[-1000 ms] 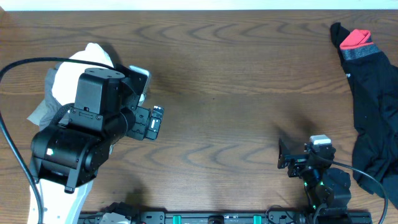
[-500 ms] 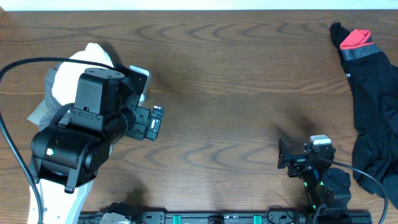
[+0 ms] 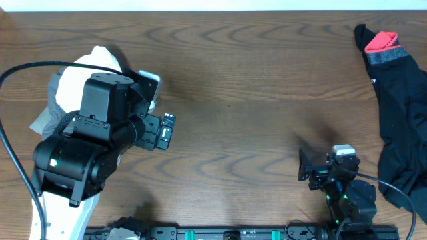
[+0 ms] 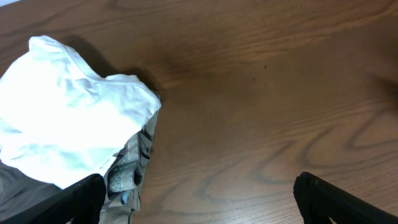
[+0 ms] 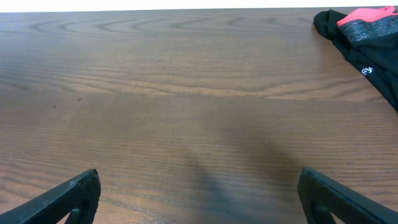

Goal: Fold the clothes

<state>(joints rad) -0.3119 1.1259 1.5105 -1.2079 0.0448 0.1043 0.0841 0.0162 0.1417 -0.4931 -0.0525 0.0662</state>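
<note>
The clothes lie in two places. A bunched white garment (image 3: 70, 80) (image 4: 68, 112) sits at the table's left over a grey-khaki piece (image 4: 134, 165). A black-and-red garment (image 3: 400, 100) (image 5: 367, 37) is spread along the right edge. My left gripper (image 3: 160, 131) (image 4: 199, 202) hovers beside the white pile, open, with bare wood between its fingers; its left finger (image 4: 81, 199) is close to the grey-khaki piece. At the front right my right gripper (image 3: 320, 170) (image 5: 202, 196) is open over bare wood, well short of the black garment.
The brown wooden table (image 3: 253, 87) stretches between the two piles. The left arm's bulky body covers part of the white pile in the overhead view. A black cable (image 3: 20, 70) loops at the far left, and a rail (image 3: 233, 233) runs along the front edge.
</note>
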